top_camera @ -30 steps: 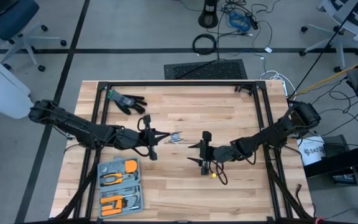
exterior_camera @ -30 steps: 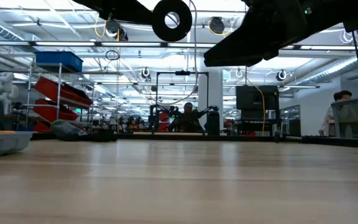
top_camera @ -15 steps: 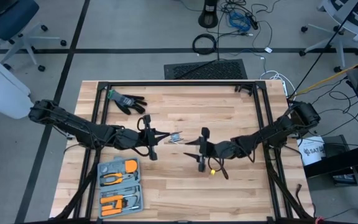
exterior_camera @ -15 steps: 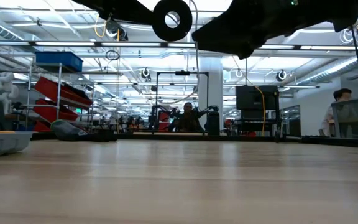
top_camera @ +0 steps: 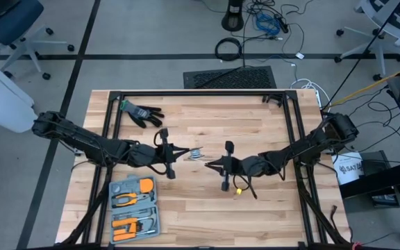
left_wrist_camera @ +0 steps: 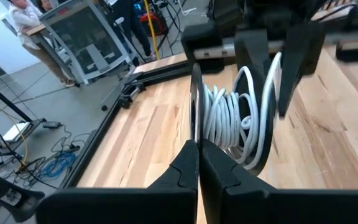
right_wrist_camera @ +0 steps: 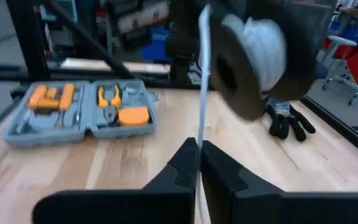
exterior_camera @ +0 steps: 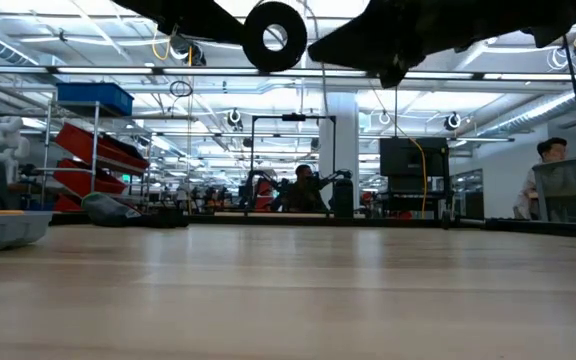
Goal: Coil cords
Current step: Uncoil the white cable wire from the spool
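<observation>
Item: spool (left_wrist_camera: 232, 121) w/ white cord (right_wrist_camera: 263, 46) wound on it, hanging above mid surface (top_camera: 207, 118), betw. the two arms.
L gripper (top_camera: 186, 153): fingers (left_wrist_camera: 188, 165) pressing fully together, pinching spool's black rim.
R gripper (top_camera: 210, 164): fingers (right_wrist_camera: 188, 162) closing tight on the cord strand (right_wrist_camera: 202, 93) running off the spool.
Also on surface: black glove (top_camera: 139, 112) at far left; grey tool case (top_camera: 134, 207) w/ orange tools, near left.
</observation>
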